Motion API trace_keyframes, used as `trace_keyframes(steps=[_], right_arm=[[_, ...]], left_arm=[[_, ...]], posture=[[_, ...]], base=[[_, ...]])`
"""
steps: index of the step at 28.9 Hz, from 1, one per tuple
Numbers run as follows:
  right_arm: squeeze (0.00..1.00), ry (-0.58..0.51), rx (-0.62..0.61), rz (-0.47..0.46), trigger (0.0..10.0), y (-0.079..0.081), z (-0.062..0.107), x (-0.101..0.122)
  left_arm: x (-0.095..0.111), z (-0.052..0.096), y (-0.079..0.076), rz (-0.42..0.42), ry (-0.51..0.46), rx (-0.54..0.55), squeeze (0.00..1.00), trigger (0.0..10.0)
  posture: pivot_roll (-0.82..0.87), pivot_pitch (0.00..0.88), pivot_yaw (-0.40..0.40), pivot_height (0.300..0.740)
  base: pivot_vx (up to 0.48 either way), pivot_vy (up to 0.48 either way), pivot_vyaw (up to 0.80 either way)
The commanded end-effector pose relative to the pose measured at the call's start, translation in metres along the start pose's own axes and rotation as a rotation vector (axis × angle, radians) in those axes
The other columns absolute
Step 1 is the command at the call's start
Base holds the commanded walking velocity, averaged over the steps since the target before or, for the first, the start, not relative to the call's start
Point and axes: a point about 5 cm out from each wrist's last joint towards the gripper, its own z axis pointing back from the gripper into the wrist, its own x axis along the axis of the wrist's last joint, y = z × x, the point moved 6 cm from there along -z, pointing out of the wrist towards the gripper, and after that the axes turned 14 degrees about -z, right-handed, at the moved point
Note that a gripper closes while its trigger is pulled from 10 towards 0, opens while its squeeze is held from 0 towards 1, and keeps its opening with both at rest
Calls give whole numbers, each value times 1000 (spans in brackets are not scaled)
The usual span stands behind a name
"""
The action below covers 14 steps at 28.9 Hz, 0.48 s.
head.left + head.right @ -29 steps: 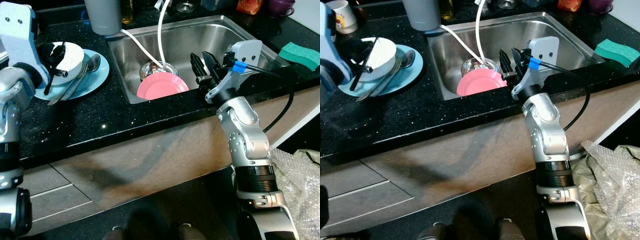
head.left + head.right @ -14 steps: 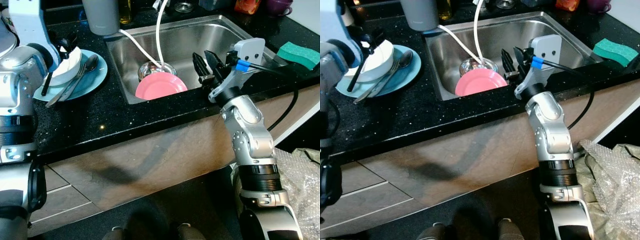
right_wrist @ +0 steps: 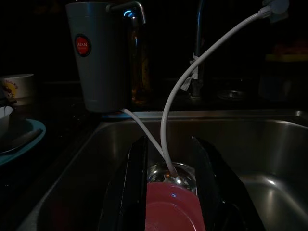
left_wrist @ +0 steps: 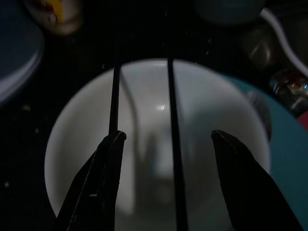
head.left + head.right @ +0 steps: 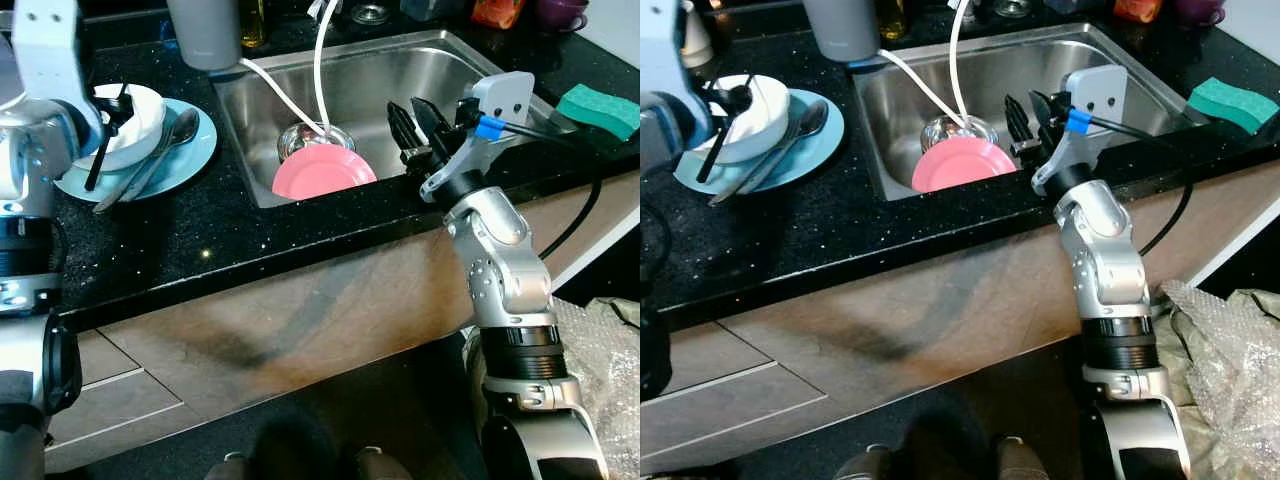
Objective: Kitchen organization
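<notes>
A white bowl (image 5: 138, 122) sits on a blue plate (image 5: 172, 165) at the counter's left, with two black chopsticks (image 4: 171, 120) leaning in it. A spoon (image 5: 185, 124) and a fork (image 5: 128, 182) lie on the plate beside it. My left gripper (image 4: 166, 137) hovers open just above the bowl, its fingers (image 4: 108, 168) either side of the chopsticks. In the sink (image 5: 420, 55), a pink plate (image 5: 322, 172) leans against a metal bowl (image 5: 303, 138). My right gripper (image 5: 405, 108) is open at the sink's front edge, pointing at the pink plate (image 3: 173, 209).
Two white hoses (image 5: 320, 70) hang into the sink. A grey tumbler (image 5: 205, 30) stands behind it and a green sponge (image 5: 600, 108) lies on its right. A patterned mug (image 4: 53, 9) is near the bowl. Bubble wrap (image 5: 1230, 370) lies on the floor at right.
My left arm has shifted over the white bowl, first back and then a little forward again. The right arm has hardly moved.
</notes>
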Motion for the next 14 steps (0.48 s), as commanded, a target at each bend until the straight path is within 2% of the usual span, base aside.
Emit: trace_keyframes(steps=[1, 6, 14], right_arm=[[0, 4, -4, -10, 10000, -3, -1, 1], [0, 7, 0, -8, 10000, -3, -1, 1], [0, 7, -3, -6, 10000, -4, -1, 1]], left_arm=[[-5, 0, 2, 34, 31, -14, 0, 10000], [-21, -5, -2, 78, 79, -42, 0, 10000], [-30, -10, -7, 78, 99, -69, 0, 10000]], posture=[[23, 172, 3, 740], [21, 176, 4, 740], [21, 177, 7, 740]], base=[[0, 0, 0], [0, 0, 0], [0, 0, 0]])
